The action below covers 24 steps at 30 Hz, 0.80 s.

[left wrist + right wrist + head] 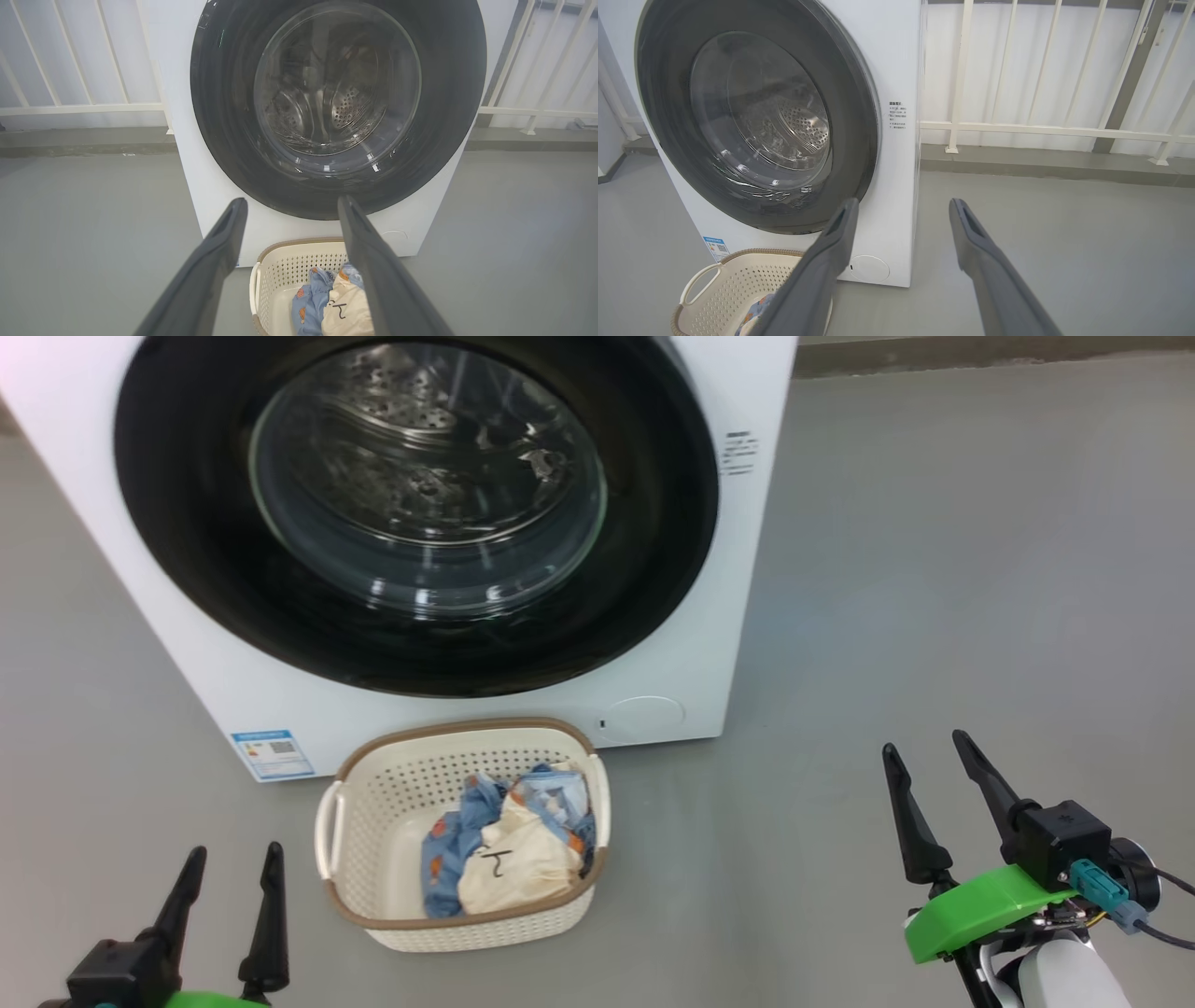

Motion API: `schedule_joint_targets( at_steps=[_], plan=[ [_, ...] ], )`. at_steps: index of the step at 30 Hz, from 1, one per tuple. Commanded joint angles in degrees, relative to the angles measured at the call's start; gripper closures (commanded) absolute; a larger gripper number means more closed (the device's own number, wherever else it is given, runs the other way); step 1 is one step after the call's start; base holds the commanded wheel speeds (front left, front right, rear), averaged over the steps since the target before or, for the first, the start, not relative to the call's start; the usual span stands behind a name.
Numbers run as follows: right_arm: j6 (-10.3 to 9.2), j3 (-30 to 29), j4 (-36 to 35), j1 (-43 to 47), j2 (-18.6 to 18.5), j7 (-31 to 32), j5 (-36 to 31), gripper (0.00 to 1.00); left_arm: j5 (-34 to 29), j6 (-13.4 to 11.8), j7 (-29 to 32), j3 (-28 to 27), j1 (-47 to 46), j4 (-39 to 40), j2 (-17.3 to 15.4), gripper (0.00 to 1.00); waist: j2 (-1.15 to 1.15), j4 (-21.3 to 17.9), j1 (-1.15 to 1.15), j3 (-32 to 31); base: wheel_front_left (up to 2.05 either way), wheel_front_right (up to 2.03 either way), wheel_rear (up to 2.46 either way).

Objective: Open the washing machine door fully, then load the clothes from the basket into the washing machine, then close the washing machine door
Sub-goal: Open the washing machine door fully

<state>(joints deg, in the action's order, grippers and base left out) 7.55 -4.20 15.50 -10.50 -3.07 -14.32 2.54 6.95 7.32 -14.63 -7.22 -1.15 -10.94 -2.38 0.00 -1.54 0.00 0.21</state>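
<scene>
Left claw [233, 855] and right claw [926, 747]: both spread wide, empty, touching nothing. Between them, nearer the left, the basket [373, 758] on the floor [934, 569] holds the clothes [509, 859]. Just behind, the washing machine door [187, 532] sits slightly ajar on the washing machine [714, 644].

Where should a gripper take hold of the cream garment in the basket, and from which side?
Probably pinch the raised crumpled fold near the middle of the cream garment, coming straight down from above. It lies on top of the blue garment, and the basket walls block any sideways approach.
</scene>
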Motion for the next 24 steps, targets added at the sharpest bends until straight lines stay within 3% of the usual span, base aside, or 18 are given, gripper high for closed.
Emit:
schedule_joint_targets(
  at_steps=[1, 11, 24],
  plan=[
    [-0.06, 1.2, -1.6, -0.5, 0.0, -0.7, 0.0, 0.0, 0.4, 0.1, -0.4, -2.1, -2.4, 1.9, -0.9, 0.0, 0.0, 0.0, 0.0, 0.1, 1.22, 1.22, -2.43],
    [-0.06, 1.1, -2.6, -0.9, 0.0, -0.7, 0.2, 0.0, 0.5, 0.1, -0.4, -2.2, -2.6, 3.6, -0.7, 0.0, 0.0, 0.3, 0.0, 1.0, 0.78, 0.78, -1.57],
    [-0.06, 1.4, -2.5, -1.1, -0.1, -0.7, 0.6, 0.0, 0.0, 0.2, -0.4, -1.4, -1.8, 5.2, -0.6, 0.0, 0.0, 0.5, 0.0, 1.4, 0.08, 0.08, -0.16]
  ],
)
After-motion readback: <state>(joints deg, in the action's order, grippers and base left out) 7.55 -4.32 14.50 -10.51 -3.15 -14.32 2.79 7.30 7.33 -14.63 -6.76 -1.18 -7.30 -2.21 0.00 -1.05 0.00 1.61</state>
